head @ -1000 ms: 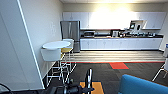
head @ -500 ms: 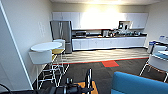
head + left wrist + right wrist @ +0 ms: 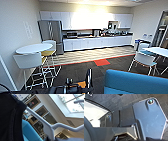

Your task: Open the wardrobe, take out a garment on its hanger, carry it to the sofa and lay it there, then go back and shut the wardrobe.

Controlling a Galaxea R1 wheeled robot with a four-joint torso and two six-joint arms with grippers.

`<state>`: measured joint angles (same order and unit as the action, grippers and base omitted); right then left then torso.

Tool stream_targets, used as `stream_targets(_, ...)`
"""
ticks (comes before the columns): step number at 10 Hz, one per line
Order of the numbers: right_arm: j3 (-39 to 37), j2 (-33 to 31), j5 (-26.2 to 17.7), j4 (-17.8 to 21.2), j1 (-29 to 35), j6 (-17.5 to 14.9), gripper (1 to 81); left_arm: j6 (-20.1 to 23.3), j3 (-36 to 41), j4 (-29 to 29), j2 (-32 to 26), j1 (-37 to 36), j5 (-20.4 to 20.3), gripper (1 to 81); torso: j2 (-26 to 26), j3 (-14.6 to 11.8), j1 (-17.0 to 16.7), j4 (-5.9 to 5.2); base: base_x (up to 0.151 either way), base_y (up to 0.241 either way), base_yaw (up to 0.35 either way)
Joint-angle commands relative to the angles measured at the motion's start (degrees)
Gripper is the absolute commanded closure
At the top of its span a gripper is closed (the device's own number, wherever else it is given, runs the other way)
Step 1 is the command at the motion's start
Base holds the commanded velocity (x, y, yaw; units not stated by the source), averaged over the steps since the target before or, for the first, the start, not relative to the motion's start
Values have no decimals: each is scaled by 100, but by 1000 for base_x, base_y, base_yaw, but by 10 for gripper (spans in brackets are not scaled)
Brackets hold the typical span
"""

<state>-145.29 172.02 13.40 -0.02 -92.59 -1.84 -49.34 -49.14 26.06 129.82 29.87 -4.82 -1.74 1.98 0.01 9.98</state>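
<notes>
office kitchenette room, dark carpet floor (image 3: 75,72) near the robot, pale striped floor further in. nearest, at 6 o'clock in the head view, dark robot arm hardware with a bit of orange on it, blurred. blue sofa (image 3: 135,82) back at 4 to 5 o'clock, just beside the robot. left wrist view: black garment (image 3: 10,117) hangs on the white hanger (image 3: 50,127), fabric draped over one shoulder arm of it, hanger neck running down toward the wrist; blue sofa upholstery right behind the garment, framed panels and a bright window beyond. left pincer itself not made out, can't tell if clenched or released. right wrist view: dark robot plate with round fittings over dark carpet, right pincer fingers not discernible, can't tell its state.

mid distance: round white high table (image 3: 33,48) at 9 o'clock with tall white stools (image 3: 28,62) around it, one yellow seat (image 3: 48,53) behind. red carpet tile (image 3: 101,62) at 12 o'clock, at the edge of the striped floor. white chair (image 3: 143,60) and another white table (image 3: 160,51) at 3 o'clock.

far: steel fridge (image 3: 51,32) at 11 o'clock, long kitchen counter (image 3: 97,41) with white cabinets below and above, small appliances on top, blurred.
</notes>
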Motion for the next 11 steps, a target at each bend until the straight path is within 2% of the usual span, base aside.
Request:
stream_targets(1,63,54,-303,-85,218,-27,10,100,264,189,-69,-758,-257,811,0,0,0,0,0,0,-250)
stream_targets(11,45,63,-294,-85,218,-27,10,100,352,311,-262,-626,-266,811,0,0,0,0,0,0,-250)
